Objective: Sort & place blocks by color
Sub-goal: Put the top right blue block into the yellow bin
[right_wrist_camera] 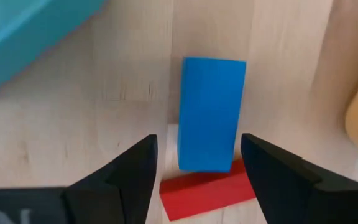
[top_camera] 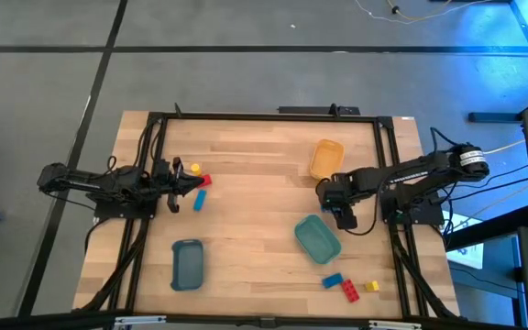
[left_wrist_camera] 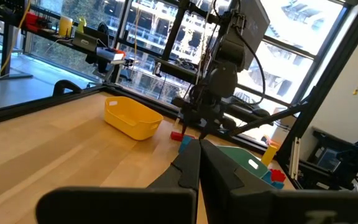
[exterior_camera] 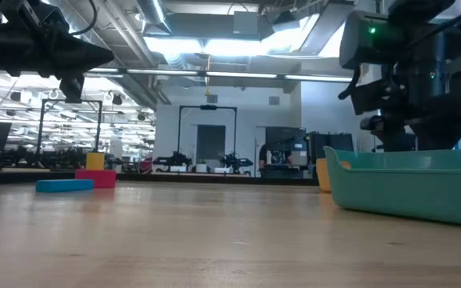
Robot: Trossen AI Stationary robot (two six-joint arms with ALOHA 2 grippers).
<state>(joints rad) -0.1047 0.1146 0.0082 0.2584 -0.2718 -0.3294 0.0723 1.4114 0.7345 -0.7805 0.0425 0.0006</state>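
Across the table (top_camera: 255, 192), all 3 trays look empty — right fingers (right_wrist_camera: 197, 168) parted around a blue block (right_wrist_camera: 211, 115), left fingers (left_wrist_camera: 199, 165) clenched, holding nothing.

table (top_camera: 255, 183): pale wood, matt | blue block (right_wrist_camera: 211, 112): smooth plastic | yellow tray (left_wrist_camera: 131, 117): glossy plastic

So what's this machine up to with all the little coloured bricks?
It is sorting toy bricks by colour. The right gripper hangs open over a blue brick that lies against a red brick on the table, between the yellow tray and the teal tray; nothing is held. The left gripper is shut, beside more bricks on the table's other side. A slate-blue tray sits near the front.
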